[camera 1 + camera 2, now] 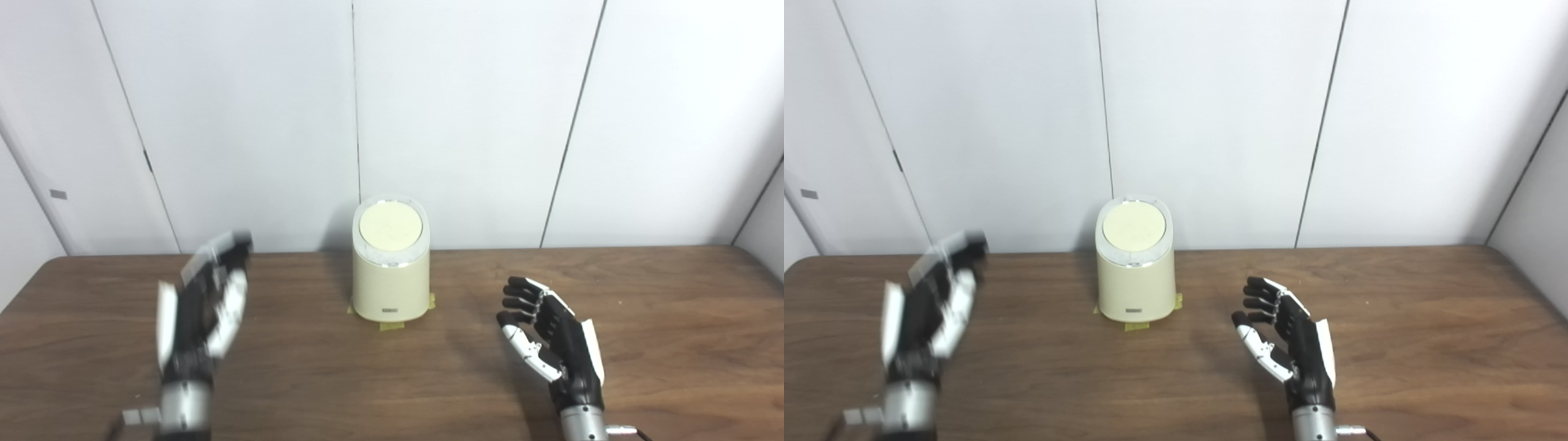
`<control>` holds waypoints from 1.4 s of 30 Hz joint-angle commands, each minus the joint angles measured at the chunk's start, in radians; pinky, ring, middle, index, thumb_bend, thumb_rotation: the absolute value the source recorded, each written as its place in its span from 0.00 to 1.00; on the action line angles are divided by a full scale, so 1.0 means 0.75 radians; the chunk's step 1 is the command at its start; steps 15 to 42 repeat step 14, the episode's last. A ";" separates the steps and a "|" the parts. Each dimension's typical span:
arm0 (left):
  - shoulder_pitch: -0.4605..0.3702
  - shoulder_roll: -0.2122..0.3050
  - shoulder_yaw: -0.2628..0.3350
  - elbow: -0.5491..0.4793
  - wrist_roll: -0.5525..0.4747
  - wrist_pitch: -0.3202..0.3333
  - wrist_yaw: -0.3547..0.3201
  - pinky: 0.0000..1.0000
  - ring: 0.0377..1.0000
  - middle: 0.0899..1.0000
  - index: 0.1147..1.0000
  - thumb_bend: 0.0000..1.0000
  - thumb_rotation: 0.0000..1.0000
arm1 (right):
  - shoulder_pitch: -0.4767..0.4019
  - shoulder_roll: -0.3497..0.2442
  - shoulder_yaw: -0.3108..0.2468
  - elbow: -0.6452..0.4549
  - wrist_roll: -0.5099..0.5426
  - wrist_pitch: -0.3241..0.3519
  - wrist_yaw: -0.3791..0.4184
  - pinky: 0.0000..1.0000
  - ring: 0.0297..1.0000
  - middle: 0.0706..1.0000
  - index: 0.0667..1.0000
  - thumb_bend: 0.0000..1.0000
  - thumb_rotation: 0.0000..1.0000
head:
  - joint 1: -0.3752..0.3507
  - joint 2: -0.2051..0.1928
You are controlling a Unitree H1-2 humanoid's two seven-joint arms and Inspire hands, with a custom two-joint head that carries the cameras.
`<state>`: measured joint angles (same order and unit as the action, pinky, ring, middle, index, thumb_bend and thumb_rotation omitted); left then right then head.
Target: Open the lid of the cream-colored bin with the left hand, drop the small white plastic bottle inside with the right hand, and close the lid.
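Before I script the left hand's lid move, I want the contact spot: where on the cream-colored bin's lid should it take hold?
Probably at the front rim of the round cream lid, coming from above and the left. The lid lies closed, tilted toward the robot, inside a pale ring on the cream-colored plastic bin; no handle shows. The left hand is open, apart from it.

Dark brown wood-grain table (674, 318); white panelled wall (478, 110) behind; yellow tape tabs (392, 325) stuck on tabletop.
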<state>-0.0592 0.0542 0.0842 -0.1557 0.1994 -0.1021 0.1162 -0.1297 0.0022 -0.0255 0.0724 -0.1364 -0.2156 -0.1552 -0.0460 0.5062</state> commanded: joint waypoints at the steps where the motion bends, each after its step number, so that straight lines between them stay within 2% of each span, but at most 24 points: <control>1: -0.037 -0.016 -0.011 -0.031 -0.006 -0.062 0.018 0.68 0.74 0.73 0.71 0.21 0.53 | -0.005 0.001 -0.009 -0.040 0.020 -0.033 0.001 0.59 0.67 0.67 0.66 0.27 0.15 | 0.001 0.004; 4: 0.004 -0.045 -0.015 -0.012 -0.013 -0.084 0.030 0.68 0.74 0.73 0.71 0.20 0.52 | 0.004 -0.003 -0.015 -0.061 0.013 -0.025 -0.002 0.58 0.65 0.66 0.65 0.29 0.08 | 0.001 0.004; 10: 0.066 -0.089 -0.023 0.037 0.008 -0.144 0.067 0.67 0.73 0.72 0.71 0.24 0.51 | 0.039 -0.013 -0.014 -0.098 0.024 -0.015 0.016 0.59 0.66 0.67 0.65 0.29 0.16 | 0.005 0.016; 14: 0.099 -0.108 -0.028 0.077 0.012 -0.182 0.083 0.67 0.72 0.71 0.70 0.26 0.40 | 0.073 -0.013 -0.014 -0.143 0.032 0.009 0.028 0.58 0.65 0.66 0.64 0.27 0.16 | 0.016 0.016; 42: 0.099 -0.108 -0.028 0.077 0.012 -0.182 0.083 0.67 0.72 0.71 0.70 0.26 0.40 | 0.073 -0.013 -0.014 -0.143 0.032 0.009 0.028 0.58 0.65 0.66 0.64 0.27 0.16 | 0.016 0.016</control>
